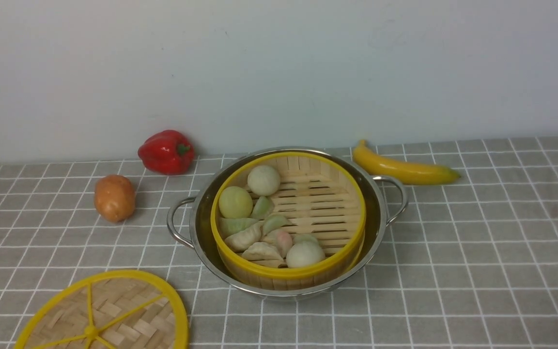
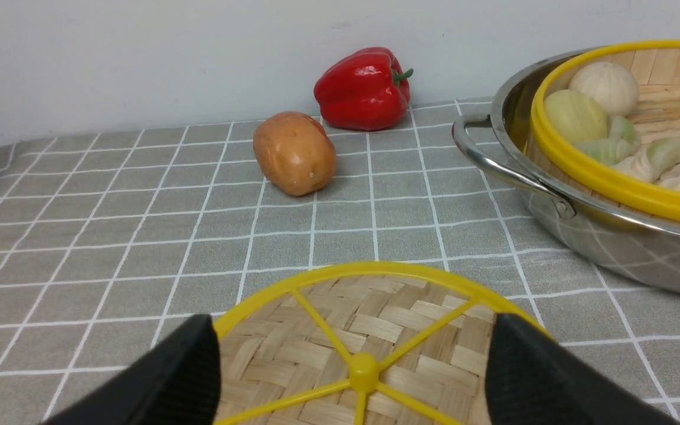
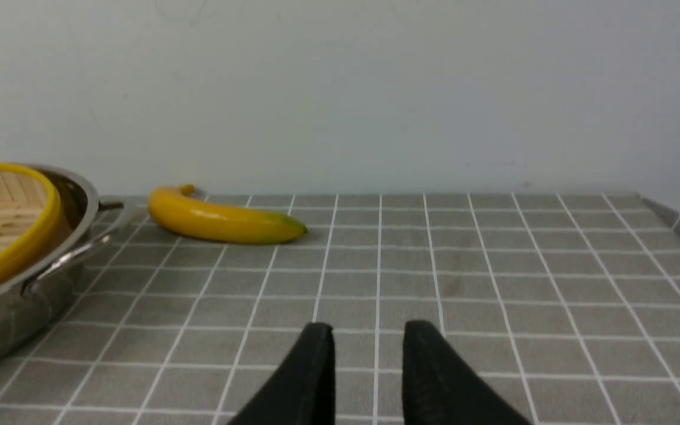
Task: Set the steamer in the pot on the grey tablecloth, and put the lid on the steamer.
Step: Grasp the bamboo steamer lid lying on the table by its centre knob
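At the near left the lid (image 1: 109,315) lies flat on the grey tablecloth (image 1: 477,242), its edge cut off by the front view. The left gripper (image 2: 352,321) hangs over it with its jaws spread wide on either side of the hub, holding nothing. Behind the lid sits a potato (image 1: 114,198), and a red pepper (image 1: 166,151) rests further back by the wall; both stand apart from the pot's left handle. In the middle, the pot (image 1: 376,208) stands on the cloth with the steamer (image 1: 288,271) inside it. The steamer is uncovered, with dumplings and buns (image 1: 259,232) crowded on its left half. A banana (image 1: 405,169) lies just behind the right handle. Further right, the right gripper (image 3: 369,326) is over bare cloth, its jaws slightly parted and empty.
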`<state>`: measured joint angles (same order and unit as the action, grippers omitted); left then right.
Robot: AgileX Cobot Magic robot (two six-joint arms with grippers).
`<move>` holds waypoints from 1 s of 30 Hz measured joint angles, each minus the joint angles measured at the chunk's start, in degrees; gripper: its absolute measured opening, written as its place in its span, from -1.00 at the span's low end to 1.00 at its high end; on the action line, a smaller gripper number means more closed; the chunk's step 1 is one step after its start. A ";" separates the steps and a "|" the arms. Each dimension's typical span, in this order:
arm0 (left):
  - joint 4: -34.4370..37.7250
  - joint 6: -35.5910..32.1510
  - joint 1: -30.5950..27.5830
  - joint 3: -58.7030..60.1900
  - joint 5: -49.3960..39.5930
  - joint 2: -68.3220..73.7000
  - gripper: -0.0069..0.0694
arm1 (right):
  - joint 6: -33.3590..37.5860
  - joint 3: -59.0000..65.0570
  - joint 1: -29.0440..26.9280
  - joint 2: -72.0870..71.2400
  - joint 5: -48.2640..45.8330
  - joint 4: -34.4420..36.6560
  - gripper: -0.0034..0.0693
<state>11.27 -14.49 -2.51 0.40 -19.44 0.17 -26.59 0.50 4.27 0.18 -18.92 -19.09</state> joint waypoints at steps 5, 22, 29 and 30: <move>0.00 0.00 0.00 0.00 0.00 0.00 0.64 | 0.00 0.00 0.77 0.00 -0.67 0.25 -0.34; 0.00 0.00 0.00 0.00 0.00 0.00 0.64 | 13.67 0.00 0.77 0.00 -0.76 11.54 -0.25; 0.00 0.00 0.00 0.00 0.00 0.00 0.64 | 20.21 0.00 0.77 0.00 -0.76 15.64 -0.25; 0.00 0.00 0.00 0.00 0.00 0.00 0.64 | 20.35 0.00 0.77 0.00 -0.76 15.77 -0.25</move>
<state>11.27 -14.49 -2.51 0.40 -19.44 0.17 -6.24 0.50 5.04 0.18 -19.68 -3.32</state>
